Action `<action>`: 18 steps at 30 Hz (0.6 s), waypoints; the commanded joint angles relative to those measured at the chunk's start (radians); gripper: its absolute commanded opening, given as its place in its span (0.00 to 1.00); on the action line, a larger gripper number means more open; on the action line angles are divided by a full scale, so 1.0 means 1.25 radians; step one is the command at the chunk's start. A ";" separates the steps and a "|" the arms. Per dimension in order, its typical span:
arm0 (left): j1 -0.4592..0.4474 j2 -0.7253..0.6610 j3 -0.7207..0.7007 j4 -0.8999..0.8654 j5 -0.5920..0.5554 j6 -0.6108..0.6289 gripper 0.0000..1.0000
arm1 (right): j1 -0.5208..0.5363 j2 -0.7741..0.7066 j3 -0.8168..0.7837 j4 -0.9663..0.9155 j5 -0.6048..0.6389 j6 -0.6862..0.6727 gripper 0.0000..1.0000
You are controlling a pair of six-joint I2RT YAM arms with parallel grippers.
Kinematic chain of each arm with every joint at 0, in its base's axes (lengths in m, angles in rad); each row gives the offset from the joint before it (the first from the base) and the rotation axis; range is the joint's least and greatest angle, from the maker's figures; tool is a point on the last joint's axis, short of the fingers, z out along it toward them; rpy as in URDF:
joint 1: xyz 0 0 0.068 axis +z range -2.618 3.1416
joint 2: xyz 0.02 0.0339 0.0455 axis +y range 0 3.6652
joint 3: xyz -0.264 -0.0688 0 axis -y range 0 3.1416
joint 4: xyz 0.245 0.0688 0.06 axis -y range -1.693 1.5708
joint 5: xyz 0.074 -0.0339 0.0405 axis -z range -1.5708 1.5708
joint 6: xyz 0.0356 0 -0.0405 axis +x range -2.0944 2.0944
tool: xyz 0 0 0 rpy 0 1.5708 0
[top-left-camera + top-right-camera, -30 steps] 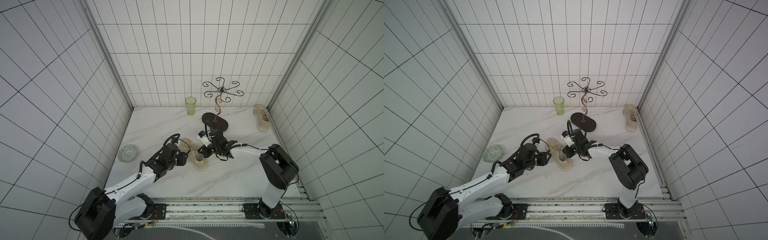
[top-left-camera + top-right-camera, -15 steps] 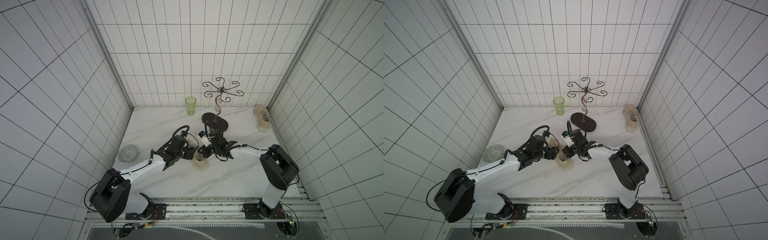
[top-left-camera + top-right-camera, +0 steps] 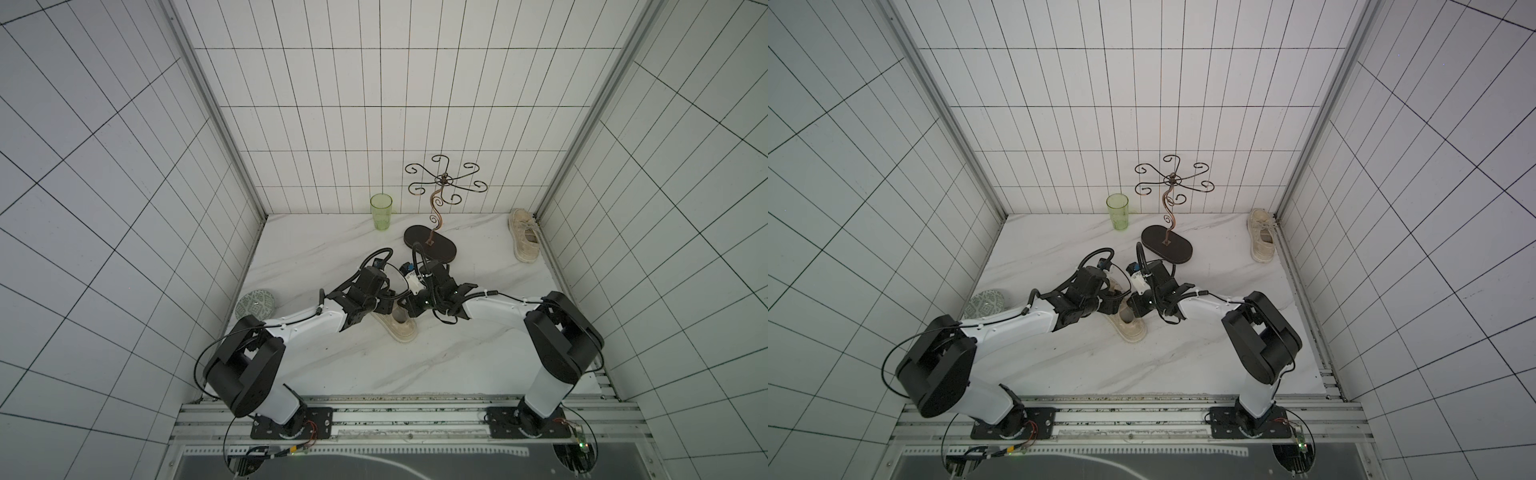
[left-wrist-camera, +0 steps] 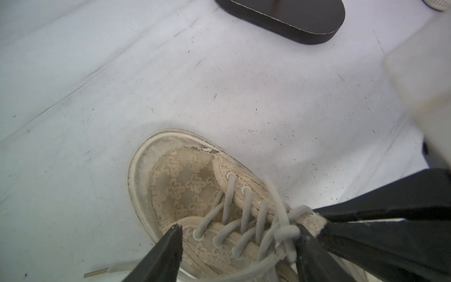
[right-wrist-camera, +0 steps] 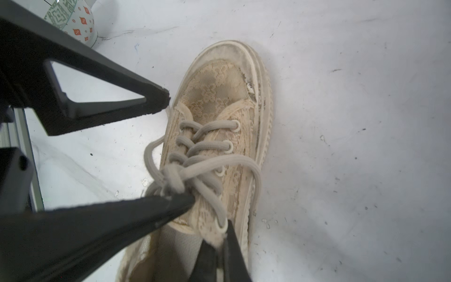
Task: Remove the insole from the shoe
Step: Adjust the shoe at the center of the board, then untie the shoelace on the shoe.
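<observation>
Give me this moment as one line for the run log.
stage: securing shoe | left gripper: open, straddling laces | right gripper: shut on shoe's opening edge | insole: not yet out

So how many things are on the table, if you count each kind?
Shoes: 2, the near shoe and the corner shoe
Green cup: 1
Wire stand: 1
Patterned dish: 1
Total: 5
</observation>
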 commanded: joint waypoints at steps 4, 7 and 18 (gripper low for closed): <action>-0.005 0.026 0.029 -0.049 -0.159 -0.016 0.59 | 0.003 -0.031 -0.044 -0.006 0.017 0.010 0.00; -0.005 0.017 0.030 -0.056 -0.187 -0.011 0.53 | 0.004 -0.035 -0.053 -0.007 0.022 0.014 0.00; 0.022 0.025 0.077 -0.089 -0.250 0.017 0.29 | 0.010 -0.040 -0.073 -0.002 0.024 0.025 0.00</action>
